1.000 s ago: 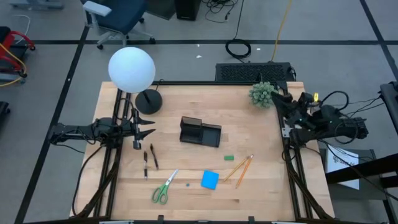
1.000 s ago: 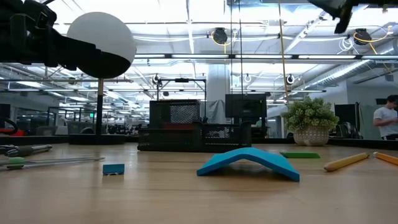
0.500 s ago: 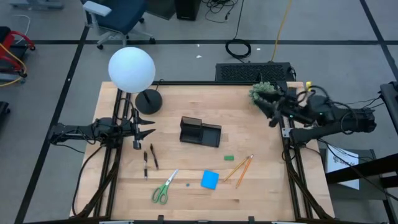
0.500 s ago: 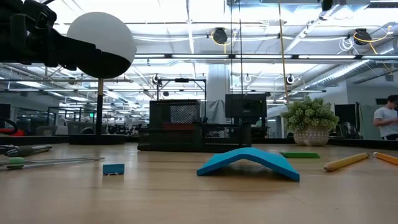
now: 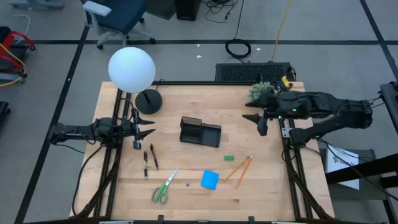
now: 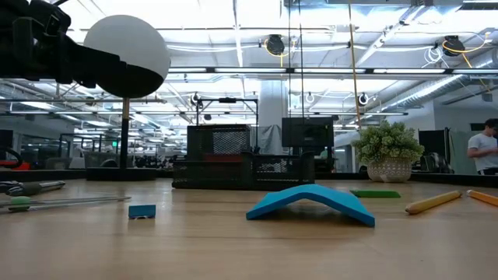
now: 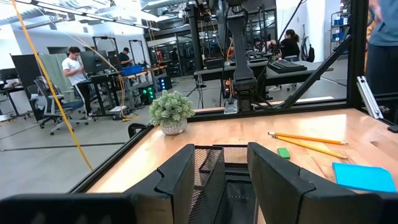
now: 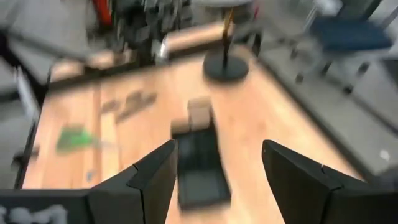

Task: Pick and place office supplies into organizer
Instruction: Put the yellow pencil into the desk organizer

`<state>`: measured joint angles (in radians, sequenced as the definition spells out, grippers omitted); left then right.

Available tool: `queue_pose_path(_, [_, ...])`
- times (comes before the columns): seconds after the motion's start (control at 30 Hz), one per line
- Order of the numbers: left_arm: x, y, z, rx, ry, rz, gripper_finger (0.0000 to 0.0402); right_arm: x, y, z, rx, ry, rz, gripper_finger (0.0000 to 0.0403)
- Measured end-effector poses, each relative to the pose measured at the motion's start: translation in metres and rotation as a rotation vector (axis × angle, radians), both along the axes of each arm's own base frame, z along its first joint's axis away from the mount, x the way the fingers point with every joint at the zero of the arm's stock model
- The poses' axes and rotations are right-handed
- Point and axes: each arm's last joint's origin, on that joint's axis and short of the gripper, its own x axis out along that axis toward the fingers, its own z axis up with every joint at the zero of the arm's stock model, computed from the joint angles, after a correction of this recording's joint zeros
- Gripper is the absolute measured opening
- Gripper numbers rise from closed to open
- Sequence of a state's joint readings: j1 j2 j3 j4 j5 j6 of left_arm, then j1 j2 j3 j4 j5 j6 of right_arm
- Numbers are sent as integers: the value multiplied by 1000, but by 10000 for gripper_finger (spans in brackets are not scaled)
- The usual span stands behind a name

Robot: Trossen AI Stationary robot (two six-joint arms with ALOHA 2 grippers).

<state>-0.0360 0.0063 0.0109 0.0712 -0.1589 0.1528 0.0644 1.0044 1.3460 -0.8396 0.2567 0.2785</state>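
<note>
The black organizer [image 5: 200,132] stands mid-table. Nearer the near edge lie the green-handled scissors [image 5: 163,188], the blue pad [image 5: 210,180], two orange pencils [image 5: 239,169], two dark pens [image 5: 149,158] and the green eraser [image 5: 229,158]. In the low view the pad [image 6: 311,201] arches up, resting on two opposite edges. My left gripper [image 5: 149,126] hovers open, left of the organizer. My right gripper [image 5: 254,123] hangs open over the table, right of the organizer [image 8: 199,162], which its blurred wrist view shows ahead.
A white globe lamp [image 5: 132,68] with a round black base [image 5: 148,101] stands at the far left. A green potted plant [image 5: 262,92] sits at the far right corner, close to my right arm. A tiny blue block [image 6: 142,211] lies near the scissors.
My right arm has swung from over the table's right side a little toward the left, further out over the table past the plant, its gripper turning toward the organizer. The left arm and all objects stayed still.
</note>
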Motion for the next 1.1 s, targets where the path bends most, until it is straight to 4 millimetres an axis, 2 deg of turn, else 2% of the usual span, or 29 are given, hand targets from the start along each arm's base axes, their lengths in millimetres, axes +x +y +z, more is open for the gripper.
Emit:
queue_pose_path(0.3, [0,0,0,0,0,0,154,33,5,-40,194,379,195,224])
queue_pose_path(0.43, [0,0,0,0,0,0,154,49,5,-56,205,487,189,224])
queue_pose_path(0.67, [0,0,0,0,0,0,154,70,6,-75,256,567,129,224])
queue_pose_path(0.9, [0,0,0,0,0,0,154,72,9,-84,205,653,273,224])
queue_pose_path(1.1, [0,0,0,0,0,0,154,58,9,-86,84,790,450,224])
